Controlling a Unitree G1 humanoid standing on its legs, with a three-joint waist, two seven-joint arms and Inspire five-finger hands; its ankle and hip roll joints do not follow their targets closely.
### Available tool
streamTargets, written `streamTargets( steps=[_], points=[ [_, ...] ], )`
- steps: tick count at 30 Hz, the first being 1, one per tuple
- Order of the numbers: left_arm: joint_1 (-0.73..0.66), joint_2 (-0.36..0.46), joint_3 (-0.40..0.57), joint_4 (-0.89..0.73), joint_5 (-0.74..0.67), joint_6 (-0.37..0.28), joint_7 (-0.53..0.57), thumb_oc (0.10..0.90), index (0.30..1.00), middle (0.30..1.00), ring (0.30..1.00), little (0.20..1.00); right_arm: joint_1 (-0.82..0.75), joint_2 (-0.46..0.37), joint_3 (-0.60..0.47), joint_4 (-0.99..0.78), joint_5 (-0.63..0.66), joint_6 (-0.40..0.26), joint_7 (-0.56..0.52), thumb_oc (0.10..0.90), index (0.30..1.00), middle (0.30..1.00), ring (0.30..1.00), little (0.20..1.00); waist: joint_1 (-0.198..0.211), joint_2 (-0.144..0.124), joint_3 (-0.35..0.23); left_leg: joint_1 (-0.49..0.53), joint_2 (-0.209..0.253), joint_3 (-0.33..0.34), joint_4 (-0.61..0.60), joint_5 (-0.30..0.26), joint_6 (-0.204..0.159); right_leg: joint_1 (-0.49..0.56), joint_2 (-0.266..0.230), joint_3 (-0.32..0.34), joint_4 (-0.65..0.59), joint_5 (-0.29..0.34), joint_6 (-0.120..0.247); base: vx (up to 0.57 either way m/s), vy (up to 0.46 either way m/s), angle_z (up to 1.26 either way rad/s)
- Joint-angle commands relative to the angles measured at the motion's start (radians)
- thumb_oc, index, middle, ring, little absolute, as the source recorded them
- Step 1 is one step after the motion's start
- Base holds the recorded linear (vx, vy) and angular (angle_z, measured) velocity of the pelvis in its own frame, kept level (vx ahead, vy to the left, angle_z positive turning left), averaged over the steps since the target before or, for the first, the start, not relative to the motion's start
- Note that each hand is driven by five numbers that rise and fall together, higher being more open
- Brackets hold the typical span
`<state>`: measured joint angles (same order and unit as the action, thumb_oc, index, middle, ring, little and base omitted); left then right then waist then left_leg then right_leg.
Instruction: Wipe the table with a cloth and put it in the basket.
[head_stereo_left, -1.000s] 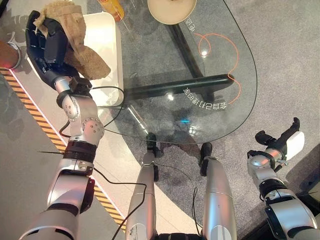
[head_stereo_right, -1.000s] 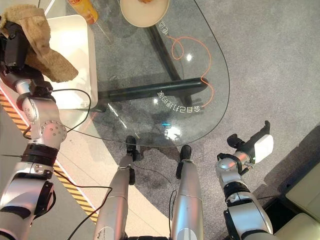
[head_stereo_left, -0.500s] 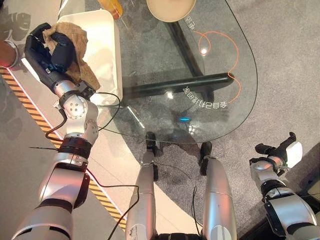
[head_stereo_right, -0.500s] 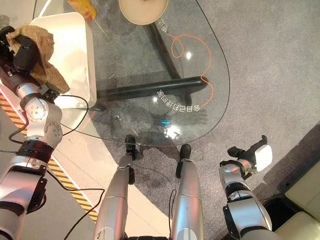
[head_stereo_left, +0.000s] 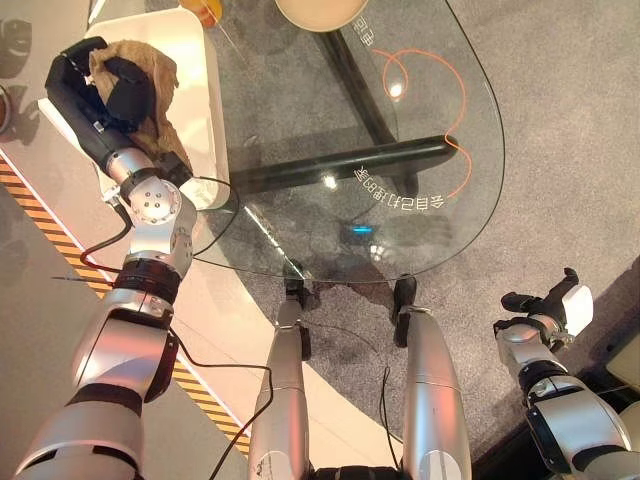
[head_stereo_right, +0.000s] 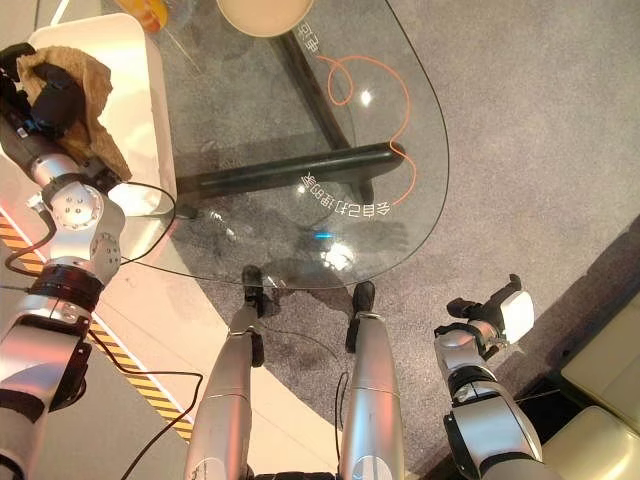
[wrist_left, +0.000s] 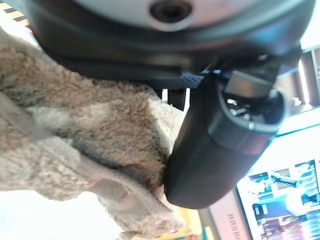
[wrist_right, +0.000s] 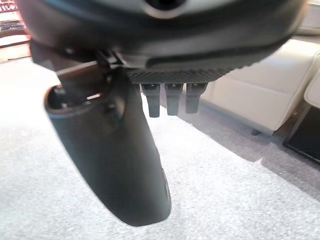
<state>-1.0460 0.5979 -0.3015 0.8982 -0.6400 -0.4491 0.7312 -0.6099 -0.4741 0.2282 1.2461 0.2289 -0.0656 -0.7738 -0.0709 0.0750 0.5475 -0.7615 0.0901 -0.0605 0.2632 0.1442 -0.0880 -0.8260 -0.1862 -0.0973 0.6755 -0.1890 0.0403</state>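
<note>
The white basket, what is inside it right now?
Inside the white basket you can see nothing yet; the brown cloth is above it, gripped by the left robot hand at its near end. The cloth and hand cover that part of the basket's floor, so anything beneath stays hidden.

Scene bright, evenly lit from overhead. Small glare spots on glass counter: near orange loop, beside dark bar, near front rim. Reflections on glass mix with floor seen through it. Soft shadow on grey carpet at lower right. Left wrist view: cloth close and soft-focused, background beyond blown out. Right wrist view: near housing blurred, carpet grain soft.
</note>
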Motion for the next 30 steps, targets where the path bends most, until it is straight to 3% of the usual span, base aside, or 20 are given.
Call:
streamTargets(
  steps=[1,18,30],
  points=[
    [-0.142,0.137,0.043,0.022,0.104,-0.040,0.078,0.100,0.300,0.300,0.300,0.200,0.046,-0.031,0.008,0.003,-0.029,-0.007,-0.028,0.800,0.900,0.900,0.900,0.900,-0.002,-0.035,-0.027,0.000,-0.047,0.108,0.147,-0.184,0.098,0.018,0.078,0.042,-0.170,0.111,-0.025,0.00,0.000,0.00],
    [-0.187,0.156,0.021,0.164,0.134,0.076,0.126,0.100,0.300,0.300,0.300,0.200,0.053,-0.018,0.021,-0.005,-0.036,-0.022,-0.040,0.800,0.900,0.900,0.900,0.900,-0.015,-0.054,-0.027,-0.028,-0.044,0.107,0.145,-0.178,0.096,-0.010,0.085,0.044,-0.181,0.123,-0.019,0.00,0.000,0.00],
    [-0.201,0.166,0.020,0.237,0.128,0.088,0.109,0.100,0.300,0.300,0.300,0.200,0.041,-0.018,0.034,-0.002,-0.046,-0.031,-0.040,0.800,0.900,0.900,0.900,0.900,-0.020,-0.060,-0.027,-0.035,-0.039,0.112,0.140,-0.177,0.093,-0.017,0.088,0.047,-0.186,0.123,-0.019,0.00,0.000,0.00]
  ],
)
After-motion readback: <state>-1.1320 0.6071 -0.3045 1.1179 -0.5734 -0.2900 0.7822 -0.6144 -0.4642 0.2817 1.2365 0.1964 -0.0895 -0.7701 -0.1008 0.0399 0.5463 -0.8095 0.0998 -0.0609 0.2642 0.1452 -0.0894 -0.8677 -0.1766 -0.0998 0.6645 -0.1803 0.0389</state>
